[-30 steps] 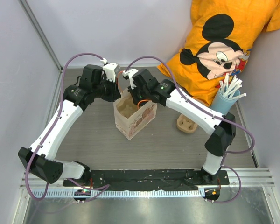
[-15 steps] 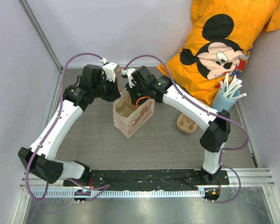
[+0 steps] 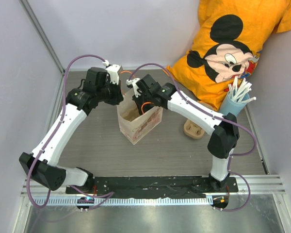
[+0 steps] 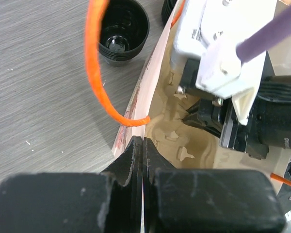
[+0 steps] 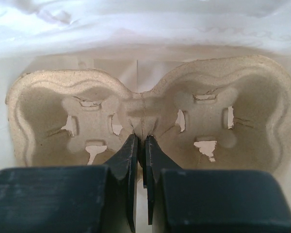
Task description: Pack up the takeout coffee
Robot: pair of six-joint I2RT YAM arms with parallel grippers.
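Clutter from both arms covers the mouth of the paper bag point(image 3: 140, 127) in the overhead view, so the wrist cameras carry most of the detail. The bag stands upright on the desk point(image 3: 174, 150). The left hand point(image 4: 142, 145) has its fingers pressed together on the bag's rim, pinching the paper edge. The right hand point(image 5: 141, 145) reaches down inside the bag, its fingers clamped on the thin middle ridge of a pulp cup carrier point(image 5: 223, 111) being lowered in. The takeout coffee point(image 4: 121, 34), a black cup, open and dark inside, stands on the desk just outside the bag, on the side of the wall that the left hand grips. From above it is hidden under the arms. Behind it, a 2nd round black thing point(image 4: 169, 10) is cut off by the frame edge and by the bag's rim, so whether it is the lid cannot be told. An orange cable point(image 4: 94, 73) loops across the cup in that view. On the bag's right, well apart from it, a 2nd carrier point(image 3: 194, 129) lies partly under the right arm. Beyond it stand a blue cup of straws point(image 3: 234, 105) and an orange shirt point(image 3: 233, 29).
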